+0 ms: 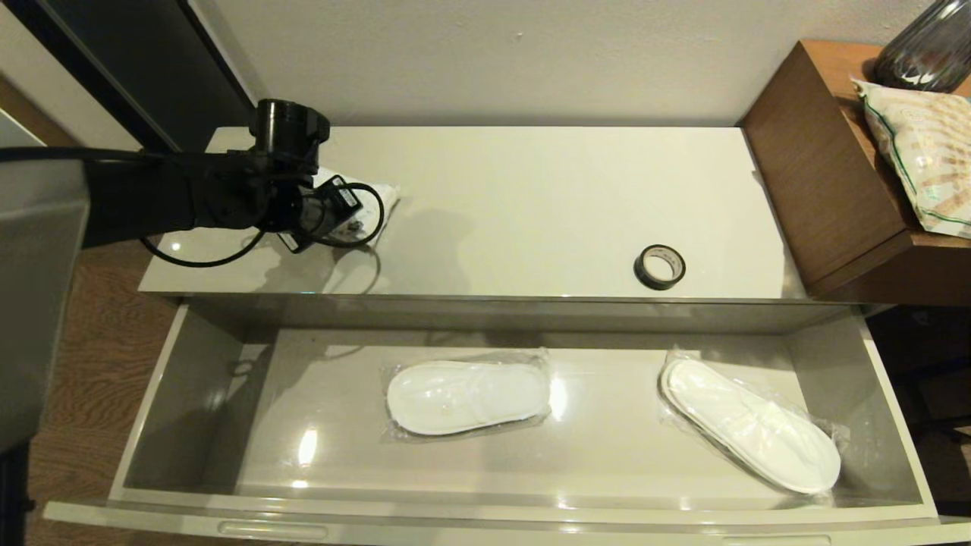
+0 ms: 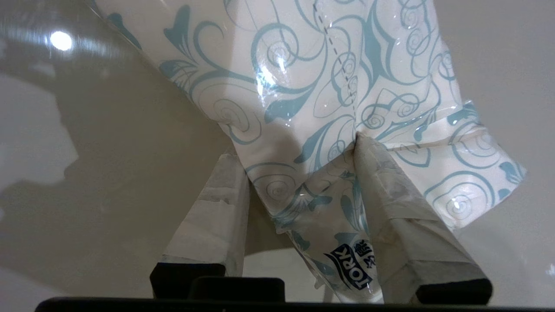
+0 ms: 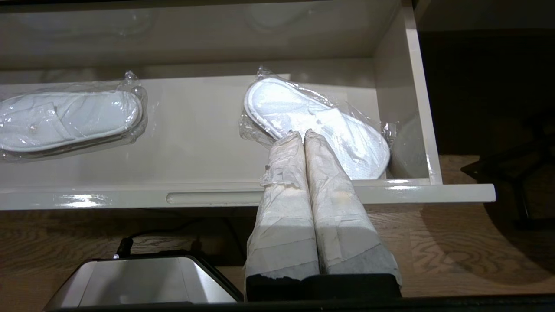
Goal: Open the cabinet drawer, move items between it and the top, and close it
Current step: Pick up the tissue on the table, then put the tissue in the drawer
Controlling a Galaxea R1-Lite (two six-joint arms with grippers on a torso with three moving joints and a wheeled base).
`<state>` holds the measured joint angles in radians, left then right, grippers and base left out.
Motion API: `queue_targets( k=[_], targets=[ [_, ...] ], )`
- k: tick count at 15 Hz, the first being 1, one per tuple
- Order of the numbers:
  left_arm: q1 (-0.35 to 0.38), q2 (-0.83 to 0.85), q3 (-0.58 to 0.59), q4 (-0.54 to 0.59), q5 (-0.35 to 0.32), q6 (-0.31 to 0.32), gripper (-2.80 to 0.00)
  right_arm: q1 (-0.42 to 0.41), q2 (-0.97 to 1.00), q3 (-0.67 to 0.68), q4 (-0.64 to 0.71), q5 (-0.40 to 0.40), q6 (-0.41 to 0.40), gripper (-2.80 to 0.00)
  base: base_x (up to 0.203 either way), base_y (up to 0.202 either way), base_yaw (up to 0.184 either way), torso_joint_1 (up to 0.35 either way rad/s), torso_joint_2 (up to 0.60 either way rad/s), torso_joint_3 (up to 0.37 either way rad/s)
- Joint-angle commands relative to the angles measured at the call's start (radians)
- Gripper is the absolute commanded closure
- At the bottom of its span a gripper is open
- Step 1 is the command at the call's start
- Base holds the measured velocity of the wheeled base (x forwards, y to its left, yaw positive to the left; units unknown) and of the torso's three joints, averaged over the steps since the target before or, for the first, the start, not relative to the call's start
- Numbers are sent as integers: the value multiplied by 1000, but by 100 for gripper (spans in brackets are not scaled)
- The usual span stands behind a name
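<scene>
Cream counter (image 1: 531, 197), drawer (image 1: 531, 455) pulled open below it, two bagged slippers (image 1: 466, 396) inside. My left claw (image 2: 299, 173) sits at the counter's left end, pinching a corner of the tissue pack (image 2: 329, 86), probably to carry it into the drawer. Tape (image 1: 659, 267) lies near the counter's right front edge. Right claw (image 3: 303, 138) closed, parked in front of the drawer.

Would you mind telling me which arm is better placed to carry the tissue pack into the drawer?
Left: its claw already pinches the tissue pack on the top. The right claw is shut, down by the drawer front.
</scene>
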<state>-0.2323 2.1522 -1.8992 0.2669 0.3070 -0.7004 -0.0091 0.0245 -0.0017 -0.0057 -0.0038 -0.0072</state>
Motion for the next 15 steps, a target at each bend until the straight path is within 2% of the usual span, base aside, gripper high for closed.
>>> queue_targets(
  k=[1,5,9,12,15],
  targets=[
    [-9,-108,88,12,-26,-8,0,0,2,0,0,-1,0,0,0,0,0,0,0,0],
    [-29,-274,279,14,-41,-4,0,0,2,0,0,0,0,0,0,0,0,0,0,0],
    [-70,-531,553,10,-83,-2,0,0,2,0,0,-1,0,0,0,0,0,0,0,0],
    [-100,-632,618,26,-109,-5,0,0,2,0,0,-1,0,0,0,0,0,0,0,0],
    [-151,-840,702,169,-110,-2,0,0,2,0,0,1,0,0,0,0,0,0,0,0]
  ],
)
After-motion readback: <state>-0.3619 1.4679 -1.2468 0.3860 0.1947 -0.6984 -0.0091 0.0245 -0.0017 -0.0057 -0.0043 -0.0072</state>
